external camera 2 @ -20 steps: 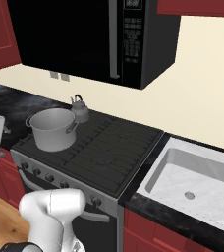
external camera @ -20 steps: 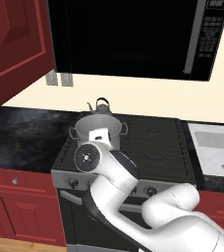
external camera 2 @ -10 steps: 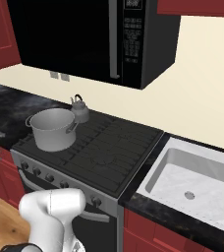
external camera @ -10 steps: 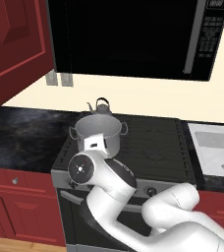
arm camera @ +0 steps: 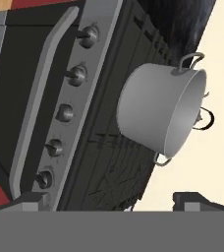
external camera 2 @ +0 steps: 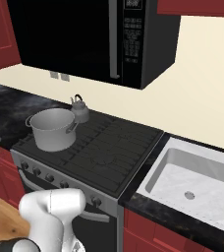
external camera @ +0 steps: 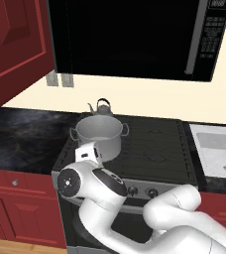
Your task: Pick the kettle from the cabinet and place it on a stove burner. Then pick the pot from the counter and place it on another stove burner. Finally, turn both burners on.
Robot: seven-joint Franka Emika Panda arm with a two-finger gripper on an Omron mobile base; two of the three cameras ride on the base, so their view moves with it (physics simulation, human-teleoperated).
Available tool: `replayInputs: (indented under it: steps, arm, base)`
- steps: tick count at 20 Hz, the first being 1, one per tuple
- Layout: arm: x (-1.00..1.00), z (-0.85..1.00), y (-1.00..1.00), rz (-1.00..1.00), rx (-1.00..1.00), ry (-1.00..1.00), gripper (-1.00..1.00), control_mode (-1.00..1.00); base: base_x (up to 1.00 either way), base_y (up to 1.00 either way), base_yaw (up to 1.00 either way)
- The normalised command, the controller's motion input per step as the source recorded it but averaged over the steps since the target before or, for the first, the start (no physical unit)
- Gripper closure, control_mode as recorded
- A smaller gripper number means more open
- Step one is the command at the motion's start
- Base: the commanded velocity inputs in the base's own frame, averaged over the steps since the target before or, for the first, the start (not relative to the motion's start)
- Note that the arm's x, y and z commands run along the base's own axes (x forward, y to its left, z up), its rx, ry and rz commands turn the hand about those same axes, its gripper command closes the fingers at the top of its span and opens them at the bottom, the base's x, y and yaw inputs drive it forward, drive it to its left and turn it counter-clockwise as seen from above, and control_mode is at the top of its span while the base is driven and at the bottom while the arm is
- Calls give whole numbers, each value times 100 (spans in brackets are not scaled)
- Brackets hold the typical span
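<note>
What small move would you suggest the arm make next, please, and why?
Probably ease the open pincer toward the stove knobs and line it up on one. The kettle and the pot both appear to sit on burners already, the pincer is empty with its jaws wide apart, and the hand view looks along the knob row, so turning the burners on seems all that remains.

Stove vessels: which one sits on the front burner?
The pot, wide and two-handled, on the front left burner. The kettle, small and spouted, stands behind it on the rear left one.
</note>
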Motion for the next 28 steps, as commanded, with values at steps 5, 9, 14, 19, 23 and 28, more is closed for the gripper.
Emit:
replayInputs:
  steps: [5,9,14,19,23,28]
  arm:
    - [0,-29,20,0,-9,3,-100,-100]
    - [0,-33,11,0,-9,3,-100,-100]
    - [0,-32,8,0,-10,3,-100,-100]
    - [0,-11,11,0,-12,4,-100,-100]
    - [0,0,9,0,-18,6,-100,-100]
    - [0,0,3,0,-18,7,-100,-100]
  base:
    - [0,0,0]
    - [0,0,0]
    - [0,0,0]
    - [0,0,0]
    - [0,0,0]
    - [0,0,0]
